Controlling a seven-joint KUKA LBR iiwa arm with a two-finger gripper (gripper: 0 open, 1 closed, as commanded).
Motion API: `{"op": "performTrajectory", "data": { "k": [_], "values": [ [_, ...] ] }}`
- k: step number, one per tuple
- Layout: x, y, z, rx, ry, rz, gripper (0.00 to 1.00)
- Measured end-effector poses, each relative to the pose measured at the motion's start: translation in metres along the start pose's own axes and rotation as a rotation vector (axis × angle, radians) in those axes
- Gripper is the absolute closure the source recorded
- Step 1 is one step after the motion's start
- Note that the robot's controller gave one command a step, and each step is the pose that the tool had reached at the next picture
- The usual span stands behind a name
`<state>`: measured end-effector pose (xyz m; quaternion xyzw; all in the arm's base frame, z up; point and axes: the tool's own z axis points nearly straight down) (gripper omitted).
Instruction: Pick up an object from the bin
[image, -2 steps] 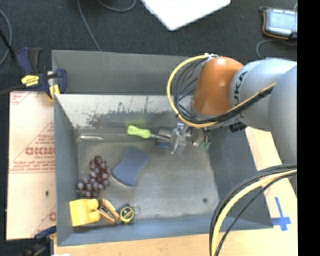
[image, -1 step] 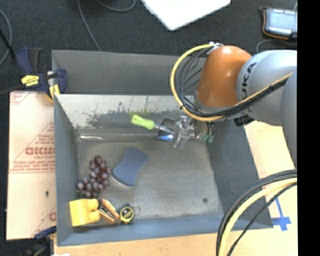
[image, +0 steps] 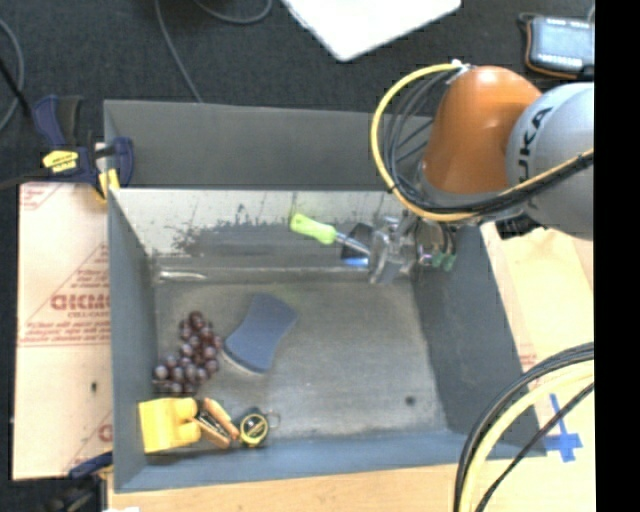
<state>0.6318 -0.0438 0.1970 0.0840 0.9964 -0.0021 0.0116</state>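
At the back wall of the bin (image: 250, 215), near its right corner, the gripper (image: 385, 255) holds the metal shaft of a green-handled tool (image: 315, 230). It is clenched. I judge the tool lifted already; grasping and raising are done.

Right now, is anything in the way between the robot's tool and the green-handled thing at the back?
Nothing visible is. The tool already holds the shaft of the green-handled thing, by the back wall of the bin. The blue sponge and purple grapes lie apart, toward the view's lower left.
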Motion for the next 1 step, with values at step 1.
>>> {"op": "performTrajectory", "data": {
  "k": [1],
  "values": [
    [-0.0061, 0.0129, -0.0367, 0.004, -0.017, 0.006, 1.0]
  ]
}}
